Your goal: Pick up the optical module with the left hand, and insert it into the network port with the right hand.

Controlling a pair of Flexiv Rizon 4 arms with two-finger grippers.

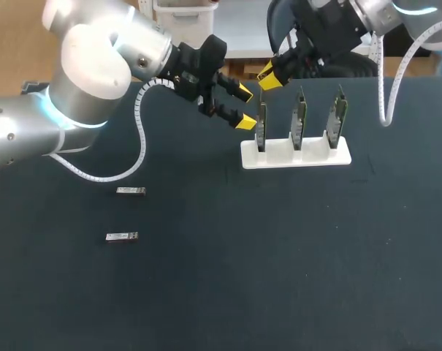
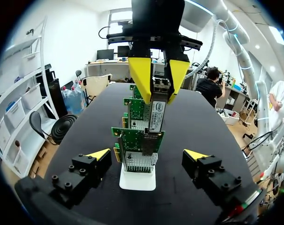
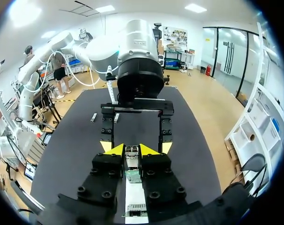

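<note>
Silver-white left arm (image 1: 89, 66), blue-lit joint ring (image 1: 60, 115), white coiled cable (image 1: 140, 139); black jaws, yellow tips.

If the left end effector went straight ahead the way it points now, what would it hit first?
Most likely the nearest green network card in the white stand, which sits right ahead of it, though depth is hard to judge.

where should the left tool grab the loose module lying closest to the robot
Take the loose module across its long sides, near mid-length, coming straight down from above. It lies flat on the table, long axis left-right, nothing touching it; the open left tool should straddle it.
</note>
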